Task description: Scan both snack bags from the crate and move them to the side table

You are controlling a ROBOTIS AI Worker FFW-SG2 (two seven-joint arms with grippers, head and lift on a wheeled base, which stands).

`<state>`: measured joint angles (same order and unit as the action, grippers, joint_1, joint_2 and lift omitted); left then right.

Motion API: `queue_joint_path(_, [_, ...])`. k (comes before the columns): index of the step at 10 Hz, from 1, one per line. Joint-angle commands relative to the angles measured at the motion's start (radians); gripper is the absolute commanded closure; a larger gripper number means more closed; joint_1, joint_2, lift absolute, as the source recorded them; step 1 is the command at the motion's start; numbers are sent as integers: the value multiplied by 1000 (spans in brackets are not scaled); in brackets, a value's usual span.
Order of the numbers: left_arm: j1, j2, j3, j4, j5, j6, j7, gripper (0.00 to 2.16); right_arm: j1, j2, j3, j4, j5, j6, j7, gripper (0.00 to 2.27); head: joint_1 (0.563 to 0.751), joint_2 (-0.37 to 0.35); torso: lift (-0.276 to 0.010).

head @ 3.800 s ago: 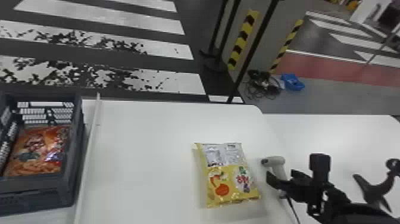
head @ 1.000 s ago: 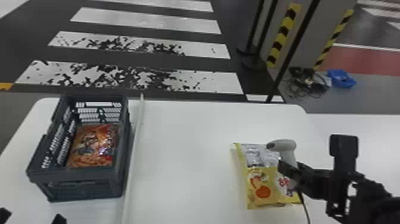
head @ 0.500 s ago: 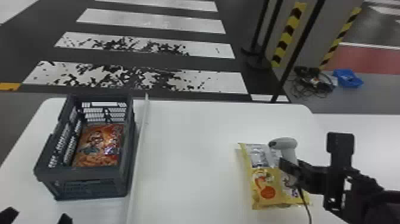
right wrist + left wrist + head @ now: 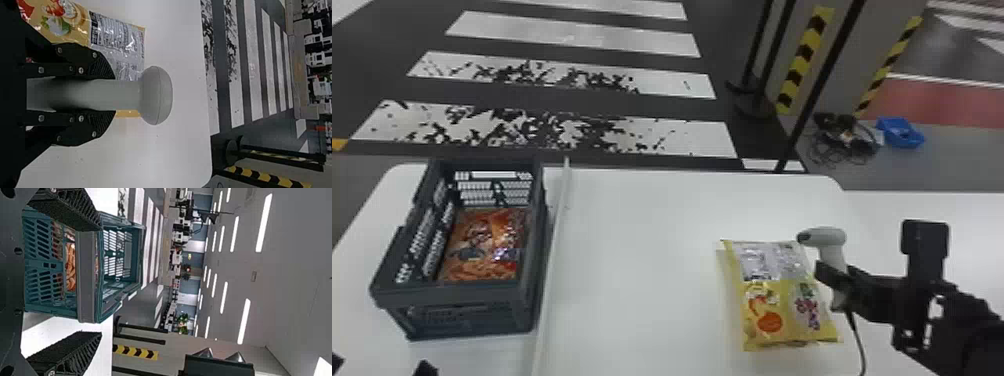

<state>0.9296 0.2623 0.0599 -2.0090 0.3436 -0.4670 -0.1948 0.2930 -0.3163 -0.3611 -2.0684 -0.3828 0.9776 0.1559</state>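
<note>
we are gripping the light-grey, pistol-shaped scanner (image 4: 828, 236) in our black right gripper (image 4: 832, 281), near which the flat, yellow-and-silver snack bag (image 4: 772, 300) is lying; beyond our spread black left gripper (image 4: 380, 366), the orange snack bag (image 4: 487, 245) is lying inside the dark-grey plastic crate (image 4: 452, 298).

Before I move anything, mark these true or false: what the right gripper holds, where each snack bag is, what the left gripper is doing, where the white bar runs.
1. The right gripper holds the scanner. True.
2. The yellow bag lies inside the crate. False: it lies on the white table, outside the crate.
3. The orange bag is in the crate. True.
4. The left gripper is closed on the orange bag. False: its fingers are apart.
5. The white bar runs between the crate and the yellow bag. True.
</note>
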Motion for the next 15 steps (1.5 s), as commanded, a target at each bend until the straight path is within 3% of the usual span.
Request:
queue_joint_path(1, [-3,0,0,4,0,0,0,39,5,-21,-44,30,-7,-15,7,2125,695,-215,-95])
queue_joint_path(7, [2,5,1,3,2,-12,0,39,-41,-90,-59,381,12,-276,86,2125,695,-348,-95])
queue_joint_path(12, [8,5,6,1,2,-18,-2,39,-81,-115,-15,588,13,-503,152,2121,695,-350,-95])
queue_joint_path(15, [8,5,6,-1,3,-18,-2,39,-83,-113,4,639,5,-592,166,1956,695,-350,-95])
